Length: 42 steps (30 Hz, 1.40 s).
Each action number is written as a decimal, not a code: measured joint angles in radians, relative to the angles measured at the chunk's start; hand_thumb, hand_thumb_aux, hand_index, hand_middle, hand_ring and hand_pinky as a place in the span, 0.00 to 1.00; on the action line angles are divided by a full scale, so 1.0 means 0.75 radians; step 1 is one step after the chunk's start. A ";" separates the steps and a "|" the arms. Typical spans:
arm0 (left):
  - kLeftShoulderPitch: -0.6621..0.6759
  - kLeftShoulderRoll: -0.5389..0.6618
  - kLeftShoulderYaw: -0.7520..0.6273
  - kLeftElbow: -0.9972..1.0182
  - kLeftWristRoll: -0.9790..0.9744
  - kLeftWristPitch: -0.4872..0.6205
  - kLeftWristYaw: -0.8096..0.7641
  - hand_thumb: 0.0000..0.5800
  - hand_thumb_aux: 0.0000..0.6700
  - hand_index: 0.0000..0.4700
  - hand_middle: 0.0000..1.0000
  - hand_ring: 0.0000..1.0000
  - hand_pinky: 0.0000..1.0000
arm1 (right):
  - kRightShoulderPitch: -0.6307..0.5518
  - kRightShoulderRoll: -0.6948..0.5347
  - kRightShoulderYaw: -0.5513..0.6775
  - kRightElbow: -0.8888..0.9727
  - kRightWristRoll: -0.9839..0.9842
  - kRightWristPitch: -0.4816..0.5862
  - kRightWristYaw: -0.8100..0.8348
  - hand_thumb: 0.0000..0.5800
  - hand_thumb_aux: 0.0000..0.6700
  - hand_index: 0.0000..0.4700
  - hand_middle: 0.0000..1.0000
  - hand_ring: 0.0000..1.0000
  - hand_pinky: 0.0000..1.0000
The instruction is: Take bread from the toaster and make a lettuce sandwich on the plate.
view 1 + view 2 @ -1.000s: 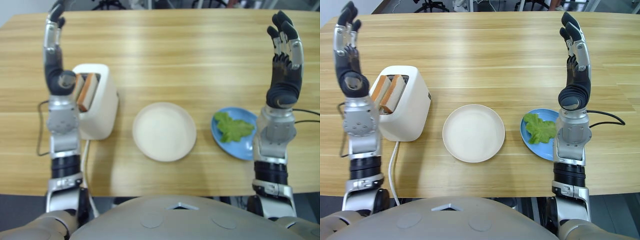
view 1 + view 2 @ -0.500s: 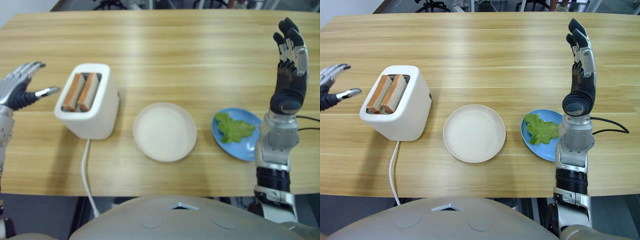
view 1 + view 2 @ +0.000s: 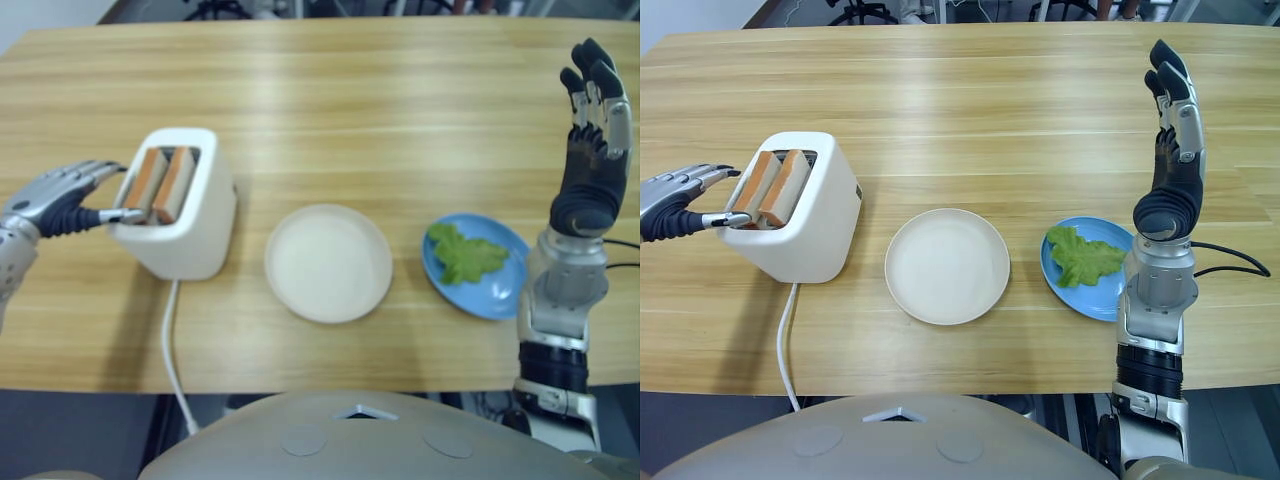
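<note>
Light wooden tabletop (image 3: 960, 90), planks running side to side, carries everything you are working with. Left side: white two-slot toaster (image 3: 805, 240), with two browned bread slices (image 3: 772, 187) standing up out of its slots. A white power cord (image 3: 785, 340) trails from it off the near edge. Centre: round cream plate (image 3: 947, 266). Just to its right, not touching: a small blue plate (image 3: 1102, 300) with one green lettuce leaf (image 3: 1083, 258) lying on it.

Your left hand (image 3: 675, 205) sits low and level at the toaster's left side, fingers (image 3: 700, 174) loosely spread and holding nothing. The thumb tip is at the toaster's upper left edge; you cannot tell whether it touches. The fingertips point toward the nearer slice, short of it.

Your right hand (image 3: 1172, 150) stands upright above the tabletop's right end, fingers straight and close together, holding nothing. Its forearm rises just beside the blue plate's right rim.
</note>
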 measured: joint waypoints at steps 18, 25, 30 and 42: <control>-0.028 -0.005 -0.113 -0.024 0.096 0.023 0.022 1.00 1.00 0.98 0.00 0.00 0.00 | 0.001 -0.003 -0.024 0.000 0.000 0.001 -0.004 0.00 0.00 0.00 0.00 0.00 0.00; -0.069 -0.047 -0.147 -0.014 0.047 0.074 0.003 1.00 1.00 0.98 0.00 0.00 0.00 | 0.014 -0.004 -0.030 -0.001 0.000 0.000 -0.004 0.00 0.00 0.00 0.00 0.00 0.00; -0.125 -0.091 -0.194 0.023 0.038 0.109 0.027 1.00 1.00 0.98 0.00 0.00 0.00 | 0.038 -0.005 -0.048 -0.006 0.000 0.000 -0.005 0.00 0.00 0.00 0.00 0.00 0.00; -0.299 -0.229 -0.203 0.191 -0.086 0.116 0.108 1.00 1.00 0.98 1.00 1.00 1.00 | 0.056 -0.005 -0.063 -0.008 0.000 -0.004 -0.009 0.00 0.00 0.00 0.00 0.00 0.00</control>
